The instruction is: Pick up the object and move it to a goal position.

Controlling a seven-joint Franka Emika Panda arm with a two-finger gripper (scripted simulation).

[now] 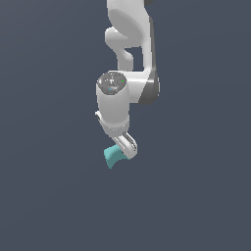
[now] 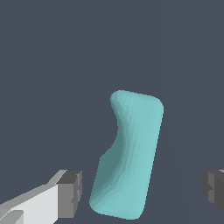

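The object is a small teal curved block lying on the dark grey floor just below the arm's hand. In the wrist view the block lies lengthwise between my two fingers, with one fingertip on one side and the other fingertip on the other. My gripper is open, with gaps between both pads and the block. The gripper sits low over the block's near end. The white hand hides part of the block in the exterior view.
The floor is a plain dark grey surface all around. The white arm rises from the hand toward the top of the exterior view.
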